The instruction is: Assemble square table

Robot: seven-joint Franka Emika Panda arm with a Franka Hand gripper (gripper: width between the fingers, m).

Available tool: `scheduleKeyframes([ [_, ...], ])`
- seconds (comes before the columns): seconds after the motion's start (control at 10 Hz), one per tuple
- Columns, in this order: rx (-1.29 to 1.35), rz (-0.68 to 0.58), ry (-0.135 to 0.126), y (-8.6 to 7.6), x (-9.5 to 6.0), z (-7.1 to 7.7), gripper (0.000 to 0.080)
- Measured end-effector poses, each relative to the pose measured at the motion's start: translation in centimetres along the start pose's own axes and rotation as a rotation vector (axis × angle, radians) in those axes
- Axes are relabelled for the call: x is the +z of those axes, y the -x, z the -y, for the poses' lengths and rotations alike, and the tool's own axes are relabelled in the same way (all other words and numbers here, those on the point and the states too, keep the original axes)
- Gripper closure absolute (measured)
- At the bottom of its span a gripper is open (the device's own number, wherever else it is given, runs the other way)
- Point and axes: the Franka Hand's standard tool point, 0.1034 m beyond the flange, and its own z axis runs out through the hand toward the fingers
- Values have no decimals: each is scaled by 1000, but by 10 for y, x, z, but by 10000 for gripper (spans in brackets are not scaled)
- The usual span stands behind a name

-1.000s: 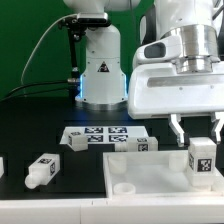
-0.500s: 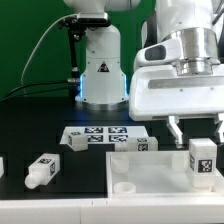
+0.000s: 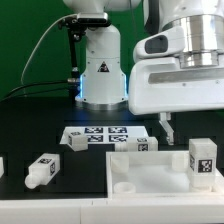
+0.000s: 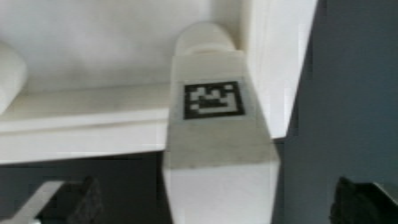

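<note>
Directly beneath the hand (image 4: pixel 214 205) — spread wide, nothing gripped — one leg (image 3: pixel 202 160) is seen upright at a corner of the square tabletop (image 3: pixel 150 170), while another leg (image 3: pixel 40 171) is left loose on the bench (image 3: pixel 75 175) well aside, so most of the assembly is judged undone.

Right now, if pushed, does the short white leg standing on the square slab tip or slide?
Short chunky white plastic leg stands upright, taller than wide: a high push probably tips it. Its base sits in a corner socket of the large white plastic square slab, so a low push likely won't slide it. Looks moulded, likely stiff.
</note>
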Motion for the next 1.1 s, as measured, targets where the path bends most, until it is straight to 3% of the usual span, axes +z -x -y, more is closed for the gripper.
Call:
scheduleKeyframes([
  [0.3,18,215,1,3,9,5,151],
  [0.5,14,232,5,3,15,6,151],
  [0.6,16,232,5,3,15,5,263],
  [0.7,30,232,7,3,15,5,263],
  [0.8,71,233,10,3,15,5,415],
  [0.9,141,232,21,3,15,3,508],
  [1.1,262,231,37,3,16,1,509],
])
